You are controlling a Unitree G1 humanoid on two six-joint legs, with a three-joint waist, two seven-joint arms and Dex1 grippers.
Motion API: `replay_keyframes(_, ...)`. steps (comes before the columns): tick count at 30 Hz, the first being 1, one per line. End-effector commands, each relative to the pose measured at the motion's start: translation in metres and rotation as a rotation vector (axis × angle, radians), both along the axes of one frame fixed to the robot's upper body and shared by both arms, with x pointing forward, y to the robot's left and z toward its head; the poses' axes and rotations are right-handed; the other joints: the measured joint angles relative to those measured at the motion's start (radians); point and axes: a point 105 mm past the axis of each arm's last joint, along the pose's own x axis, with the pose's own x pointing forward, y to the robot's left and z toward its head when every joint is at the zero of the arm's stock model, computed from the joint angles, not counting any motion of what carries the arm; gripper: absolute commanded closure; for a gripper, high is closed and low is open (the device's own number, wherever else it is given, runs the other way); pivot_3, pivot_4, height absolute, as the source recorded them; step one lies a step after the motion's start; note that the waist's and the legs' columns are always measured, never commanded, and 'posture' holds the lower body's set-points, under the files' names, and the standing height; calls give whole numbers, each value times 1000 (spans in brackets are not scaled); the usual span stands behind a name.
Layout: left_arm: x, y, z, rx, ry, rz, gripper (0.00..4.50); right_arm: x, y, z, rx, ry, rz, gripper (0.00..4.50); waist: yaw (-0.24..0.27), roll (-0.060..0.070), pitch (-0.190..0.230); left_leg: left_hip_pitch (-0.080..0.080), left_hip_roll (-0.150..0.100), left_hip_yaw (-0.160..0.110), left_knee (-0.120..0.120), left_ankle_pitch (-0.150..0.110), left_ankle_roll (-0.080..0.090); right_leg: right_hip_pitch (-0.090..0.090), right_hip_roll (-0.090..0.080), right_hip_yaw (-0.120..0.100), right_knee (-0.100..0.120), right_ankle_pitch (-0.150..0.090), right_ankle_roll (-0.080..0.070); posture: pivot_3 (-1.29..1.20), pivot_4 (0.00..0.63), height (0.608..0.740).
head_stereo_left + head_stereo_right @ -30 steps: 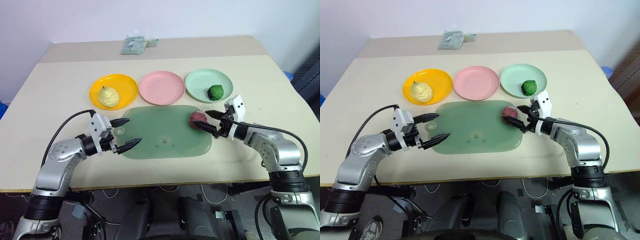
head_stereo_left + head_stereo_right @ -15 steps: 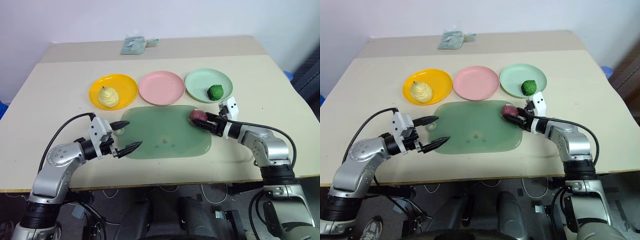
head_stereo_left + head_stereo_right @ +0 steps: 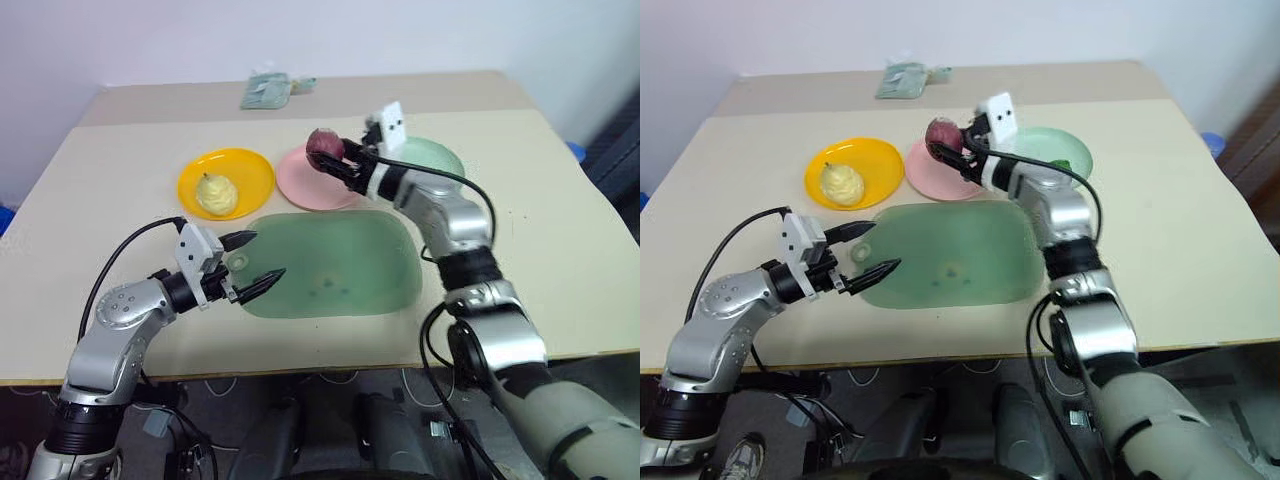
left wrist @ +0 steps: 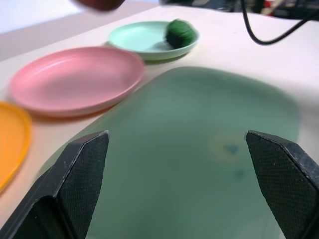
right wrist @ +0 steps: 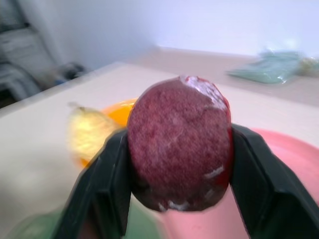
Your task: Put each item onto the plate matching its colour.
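Note:
My right gripper is shut on the dark red ball and holds it in the air over the pink plate. Both black fingers press the ball's sides. The pale yellow pear-shaped ball lies on the orange-yellow plate. The dark green ball rests on the mint plate, which my right arm partly hides in the head views. My left gripper stands open and holds nothing, just over the near left corner of the translucent green mat.
A pale green packet lies at the table's far edge. The mat spreads in front of the three plates. A black cable loops from my left wrist. The table's front edge runs close behind both arms.
My right gripper shut on the dark red ball at the mat's right end, then lifted it up and to the left, over the pink plate. My left gripper stayed put and open.

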Motion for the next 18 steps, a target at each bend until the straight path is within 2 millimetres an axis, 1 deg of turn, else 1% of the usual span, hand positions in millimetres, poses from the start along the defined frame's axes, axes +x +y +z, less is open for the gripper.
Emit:
replay_keyframes(1,-1,5,11,21,-63,65,0,16,-5,-1,-19,-29,-113,2411,-5,0,0,0,0,1,0,0,0,0,0,0,0,0,0,0,150,740)
replay_keyframes(2,-2,7,11,29,-68,80,0,18,-4,-4,-33,-28,-129,2411,-8,0,0,0,0,1,-1,0,-1,0,0,1,-1,0,0,0,150,740)
replay_keyframes(4,-3,10,11,39,-87,125,0,20,-2,-12,-50,-13,-156,1403,-13,0,0,0,0,2,-2,1,-2,-2,0,3,0,0,0,0,150,740)
replay_keyframes(5,-5,12,10,41,-89,145,0,20,-1,-16,-62,-8,-155,1086,-15,0,0,0,0,2,-2,1,-2,-3,1,4,1,0,0,0,150,740)
replay_keyframes(7,-8,13,8,35,-79,156,0,18,2,-21,-77,-4,-145,48,-19,0,0,0,1,4,-3,1,-2,-6,3,8,4,0,0,0,150,740)
replay_keyframes(9,-11,16,8,23,-80,178,0,16,6,-19,-58,-10,-112,48,-26,0,0,0,2,6,-3,0,-1,-7,4,10,6,0,-1,0,150,740)
replay_keyframes(14,-10,21,10,-6,-142,219,0,9,6,2,21,-67,5,48,-32,0,0,0,2,7,-3,0,-1,-8,4,11,7,0,-1,0,150,740)
replay_keyframes(16,-9,24,9,-35,-135,226,0,2,1,12,35,-120,62,48,-31,1,0,0,2,7,-3,0,-1,-8,4,11,7,0,-1,0,150,740)
replay_keyframes(18,-9,27,6,-32,-116,223,0,-15,-8,19,23,-182,139,48,-27,0,0,0,2,7,-3,-1,0,-8,4,11,7,0,0,0,150,740)
